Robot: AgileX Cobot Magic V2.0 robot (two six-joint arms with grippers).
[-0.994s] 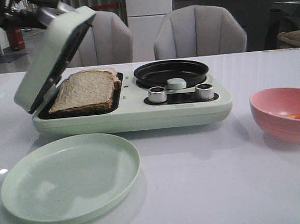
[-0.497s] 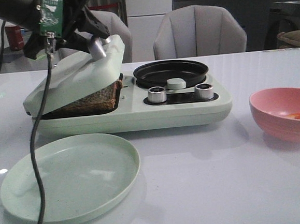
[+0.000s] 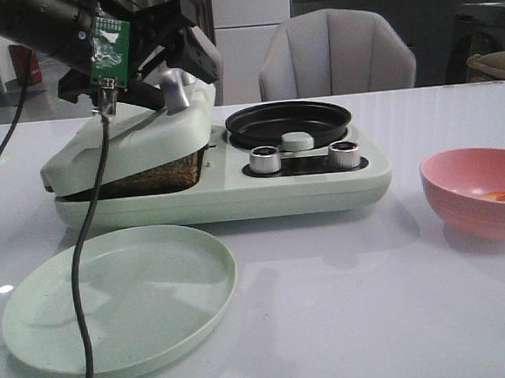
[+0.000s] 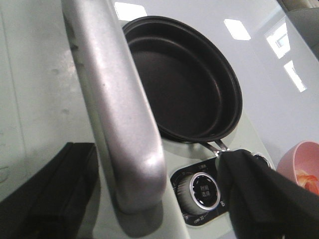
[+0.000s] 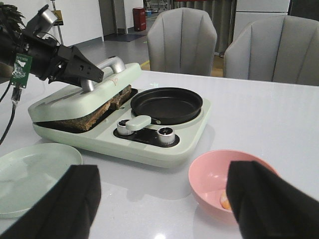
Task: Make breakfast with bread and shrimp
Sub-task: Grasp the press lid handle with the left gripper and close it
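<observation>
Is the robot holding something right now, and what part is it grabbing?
The left end effector has its fingers around the lid's silver handle on the sandwich maker. The right end effector is open and holds nothing.

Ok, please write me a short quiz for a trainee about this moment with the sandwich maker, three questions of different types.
1. True or false: the lid of the sandwich maker rests down on the bread.
2. Where is the shrimp? A) in the black pan B) in the pink bowl C) on the green plate
3. Fill in: the left gripper is at the lid's silver ______.

Key:
1. True; bread edges show under the lowered lid.
2. B
3. handle. The right gripper hovers open, its fingers apart, holding nothing.
</observation>
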